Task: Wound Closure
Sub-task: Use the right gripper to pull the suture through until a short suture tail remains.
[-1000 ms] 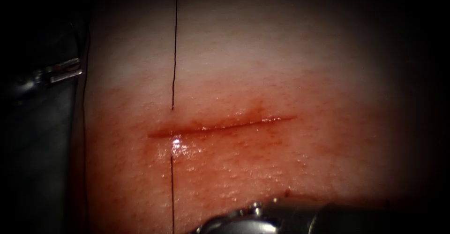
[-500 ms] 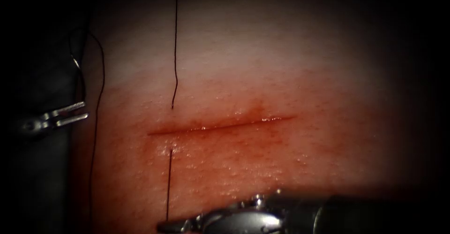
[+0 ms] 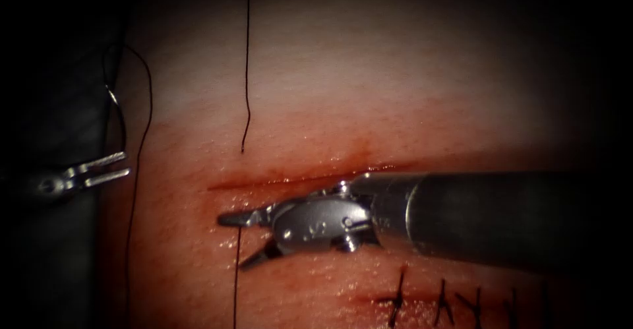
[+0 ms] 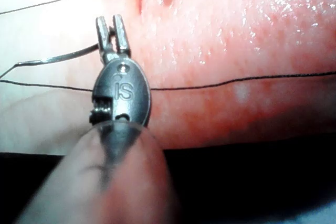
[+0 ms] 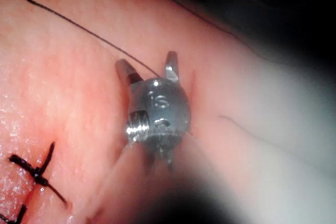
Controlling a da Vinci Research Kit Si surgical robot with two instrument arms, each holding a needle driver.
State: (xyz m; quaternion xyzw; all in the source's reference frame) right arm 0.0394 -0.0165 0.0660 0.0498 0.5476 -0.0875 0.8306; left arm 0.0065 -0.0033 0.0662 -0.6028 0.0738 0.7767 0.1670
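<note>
Right tool (image 3: 245, 240) lies at lower centre of the endoscope frame, just below the cut (image 3: 310, 179), jaws spread wide and holding nothing; the thread (image 3: 247, 72) passes between the two tips where it leaves the tissue (image 3: 395, 91). Left tool (image 3: 109, 169) sits at the far left edge, off the tissue, jaws parted narrowly; the needle (image 4: 68, 56) appears caught near its pointed end at their base, its thin curve arcing up toward upper left. Needle is out of the tissue. Judgement: thread is fine, limp and light, likely slick from the red fluid (image 3: 356, 154), best taken flat between the pads; tissue is soft and yielding. Finished stitches (image 3: 435, 299) crowd the lower right. Open room lies above the cut, upper centre and upper right.
</note>
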